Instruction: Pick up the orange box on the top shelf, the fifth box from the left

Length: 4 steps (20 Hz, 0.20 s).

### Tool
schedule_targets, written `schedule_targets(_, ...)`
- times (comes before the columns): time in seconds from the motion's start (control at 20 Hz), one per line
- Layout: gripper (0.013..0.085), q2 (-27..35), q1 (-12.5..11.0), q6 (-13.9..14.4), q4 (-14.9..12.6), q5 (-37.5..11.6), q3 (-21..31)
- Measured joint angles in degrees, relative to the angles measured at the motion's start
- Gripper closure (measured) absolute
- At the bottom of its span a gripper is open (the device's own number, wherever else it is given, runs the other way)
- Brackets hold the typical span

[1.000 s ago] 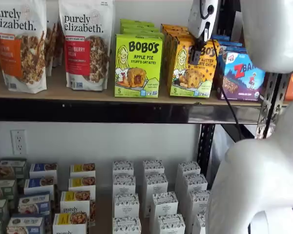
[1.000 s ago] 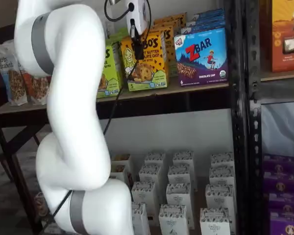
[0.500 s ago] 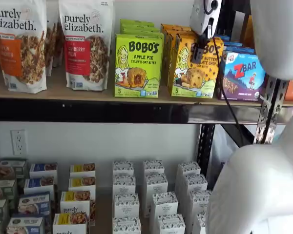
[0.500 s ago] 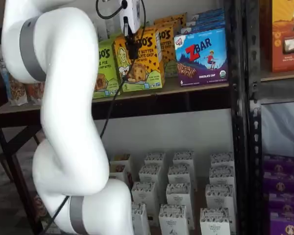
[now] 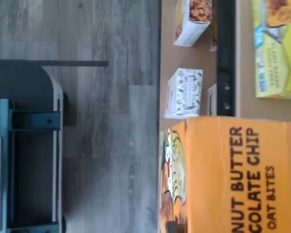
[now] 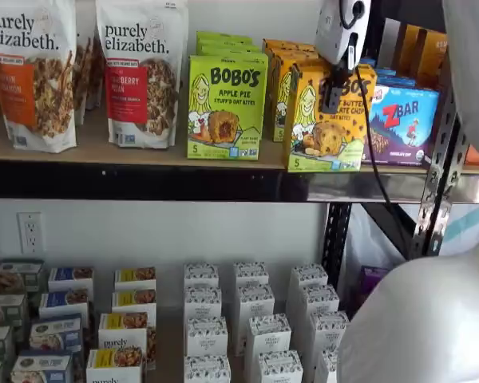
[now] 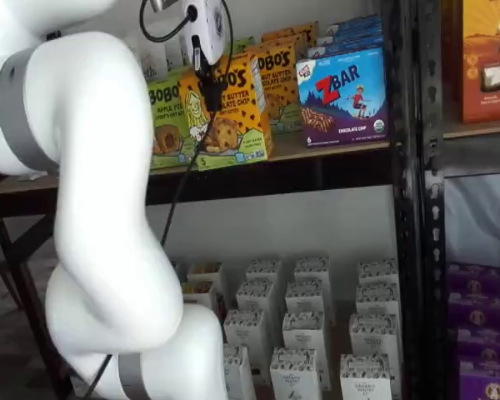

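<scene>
gripper point(image 6: 332, 94) clamped on orange box point(image 6: 327, 132) | box drawn further off top shelf point(image 6: 144, 155)

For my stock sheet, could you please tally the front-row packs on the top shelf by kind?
Purely Elizabeth bags: 2
Lime-green Bobo's box: 1
Orange Bobo's box: 1
Blue Zbar box: 1
Total: 5

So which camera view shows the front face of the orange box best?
A shelf view shows the orange box best: nearly the whole front is seen head-on, with only the pincer before it. The other shelf view shows it at an angle. The wrist view shows mostly one lettered side.
</scene>
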Motion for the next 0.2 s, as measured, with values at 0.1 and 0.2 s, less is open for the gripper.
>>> schedule_targets(0.1, 0.0690, -1.5, 0.4, 0.4, -0.3, 0.6, 1.3)
schedule_targets(0.2, 0.0690, -3.2, 0.8, 0.7, -0.7, 0.7, 2.8)
